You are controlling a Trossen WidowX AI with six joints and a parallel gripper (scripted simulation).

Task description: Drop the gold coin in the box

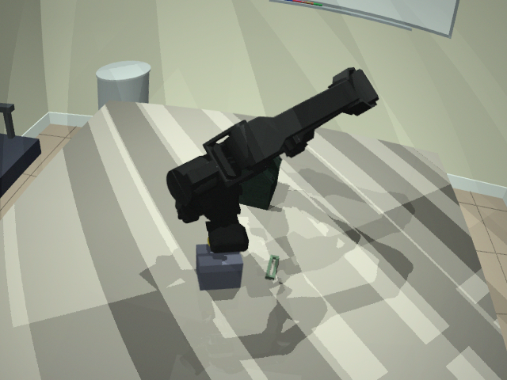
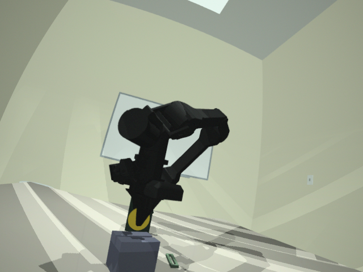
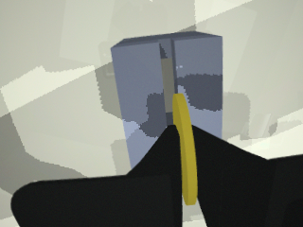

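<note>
My gripper [image 1: 226, 241] [image 2: 141, 220] [image 3: 178, 132] is shut on the thin gold coin [image 2: 131, 220] [image 3: 186, 151] and holds it on edge, pointing down. It hangs just above the closed grey box [image 1: 219, 271] [image 2: 131, 254] [image 3: 137, 85]. In the wrist view the coin's lower edge is a little to the right of the narrow slot [image 3: 166, 76] in the lid and stands a little above it. In the top view only a sliver of the coin [image 1: 208, 241] shows beside the fingers. The shallow dark-green holder [image 1: 272, 267] [image 2: 172, 260] lies on the table to the right of the box, with nothing in it.
A dark green block [image 1: 261, 188] [image 2: 127, 224] stands on the table behind the arm. A grey cylinder bin [image 1: 123, 83] stands on the floor beyond the table's far left corner. A whiteboard hangs on the wall behind.
</note>
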